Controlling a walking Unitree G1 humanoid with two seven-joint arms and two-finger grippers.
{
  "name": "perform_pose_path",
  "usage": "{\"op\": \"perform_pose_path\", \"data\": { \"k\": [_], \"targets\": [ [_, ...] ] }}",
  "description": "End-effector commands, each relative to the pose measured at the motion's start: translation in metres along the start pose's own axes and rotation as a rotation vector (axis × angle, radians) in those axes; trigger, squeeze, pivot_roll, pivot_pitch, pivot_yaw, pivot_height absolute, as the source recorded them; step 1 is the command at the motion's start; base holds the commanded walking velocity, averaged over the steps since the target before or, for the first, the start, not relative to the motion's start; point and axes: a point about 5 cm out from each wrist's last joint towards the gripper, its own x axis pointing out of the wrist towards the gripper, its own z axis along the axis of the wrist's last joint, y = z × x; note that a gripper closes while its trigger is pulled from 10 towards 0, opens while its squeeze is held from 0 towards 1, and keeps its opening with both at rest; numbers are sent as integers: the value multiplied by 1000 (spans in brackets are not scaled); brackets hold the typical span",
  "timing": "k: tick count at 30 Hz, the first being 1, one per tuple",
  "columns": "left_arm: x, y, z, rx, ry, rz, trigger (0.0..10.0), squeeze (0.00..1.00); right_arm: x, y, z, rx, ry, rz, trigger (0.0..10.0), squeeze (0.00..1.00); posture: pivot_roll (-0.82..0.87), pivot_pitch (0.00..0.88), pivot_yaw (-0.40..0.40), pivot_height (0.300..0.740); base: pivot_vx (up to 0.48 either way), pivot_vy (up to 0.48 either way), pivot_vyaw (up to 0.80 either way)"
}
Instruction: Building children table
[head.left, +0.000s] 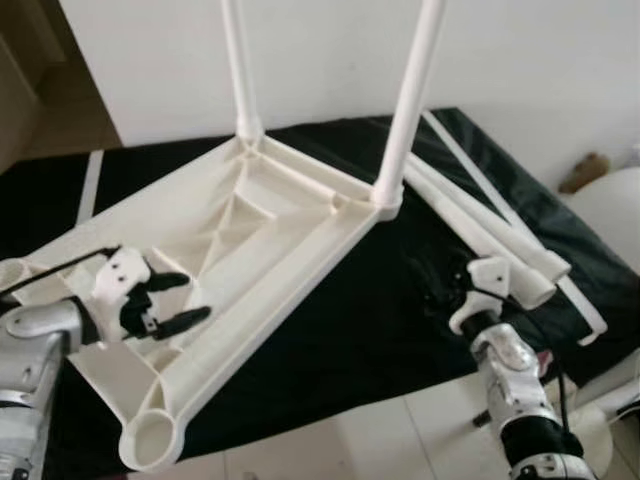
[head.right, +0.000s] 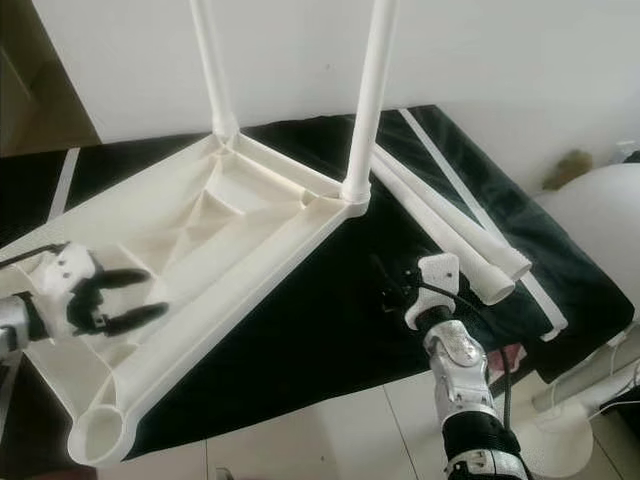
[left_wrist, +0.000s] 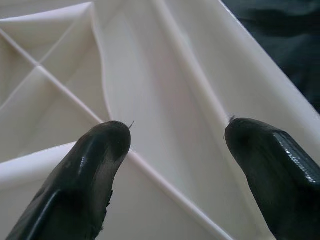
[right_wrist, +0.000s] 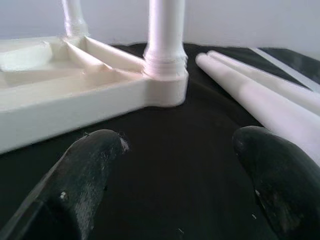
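Note:
A white plastic table top (head.left: 290, 250) lies upside down on a black cloth (head.left: 380, 320). Two white legs (head.left: 415, 90) stand upright in its far corner sockets. The near corner socket (head.left: 152, 438) is an open ring with nothing in it. Two loose legs (head.left: 480, 225) lie side by side on the cloth to the right. My left gripper (head.left: 195, 297) hangs open just above the ribbed underside near the front left, its fingers (left_wrist: 95, 165) apart over a rib. My right gripper (right_wrist: 180, 145) is open low over the bare cloth, between the table's right corner and the loose legs, holding nothing.
A thin white strip (head.left: 480, 170) lies on the cloth beyond the loose legs. A white rounded object (head.left: 615, 210) stands past the cloth's right edge, and pale floor tiles (head.left: 380, 440) show in front. A white wall (head.left: 330, 50) rises close behind.

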Motion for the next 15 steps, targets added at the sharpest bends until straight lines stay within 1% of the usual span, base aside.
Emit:
{"op": "perform_pose_path", "data": {
  "k": [1, 6, 9, 12, 14, 15],
  "targets": [
    [-2, -9, -12, 5, 77, -93, 10000, 0, 1, 4, -3, 2, 35, -27, 10000, 0, 8, 64, 14, 740, 0, 0, 0],
    [-4, -11, -18, 12, 107, -92, 10000, 0, 8, 11, -6, 14, 73, -65, 10000, 0, 19, 58, 6, 740, 0, 0, 0],
    [-14, -1, -17, 13, 117, -28, 10000, 0, 19, 25, -9, 24, 104, -68, 10000, 0, 25, 53, 0, 740, 0, 0, 0],
    [-17, 2, -16, 18, 120, -13, 10000, 0, 21, 28, -8, 28, 108, -68, 10000, 0, 28, 50, -2, 740, 0, 0, 0],
    [-26, 13, -17, -19, 112, 50, 10000, 0, 26, 36, -7, 56, 114, -58, 10000, 0, 32, 45, -5, 740, 0, 0, 0],
    [-26, 13, -17, -19, 112, 50, 10000, 0, 26, 36, -7, 56, 114, -58, 10000, 0, 32, 45, -5, 740, 0, 0, 0]
  ]
}}
